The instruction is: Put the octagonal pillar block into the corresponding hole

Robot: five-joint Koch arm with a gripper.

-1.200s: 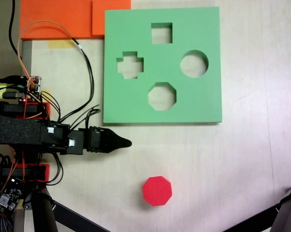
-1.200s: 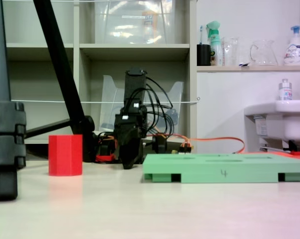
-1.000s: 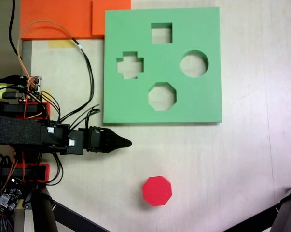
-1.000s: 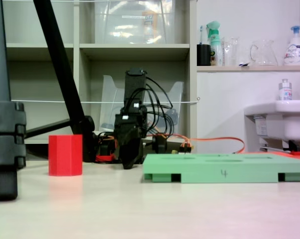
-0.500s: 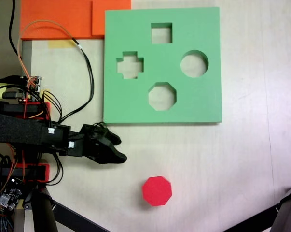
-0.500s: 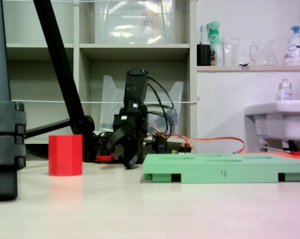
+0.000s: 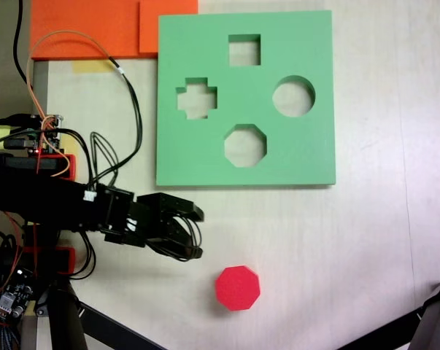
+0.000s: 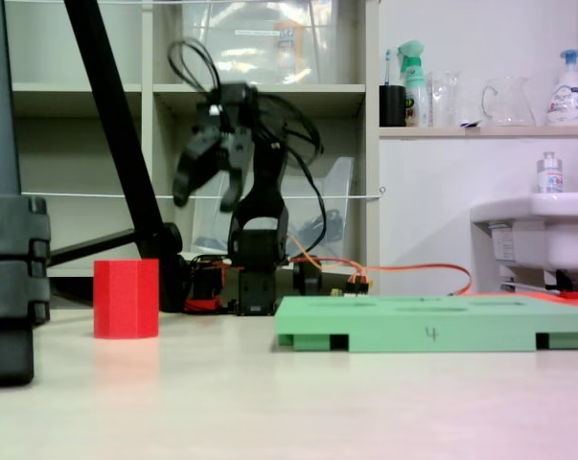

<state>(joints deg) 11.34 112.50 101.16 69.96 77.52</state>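
Fixed view from above: gripper point(image 7: 197, 232) jaws part open, empty, up-left of the red block point(image 7: 238, 287), apart from it. Block on the table below the green board point(image 7: 300, 153); octagonal hole point(image 7: 245, 145) empty.

Fixed side view: gripper point(image 8: 205, 199) part open, raised well above the block point(image 8: 126, 298), which stands left of the board point(image 8: 432, 321).

We see a pale desk point(image 7: 336, 233) carrying a flat green board point(image 7: 307, 146), our landmark, with an eight-sided hole point(image 7: 245, 145) among its cutouts. A red block point(image 7: 238, 288) stands upright below the board in a fixed view, well apart from it. An orange slab point(image 7: 88, 25) touches the board's upper left corner.
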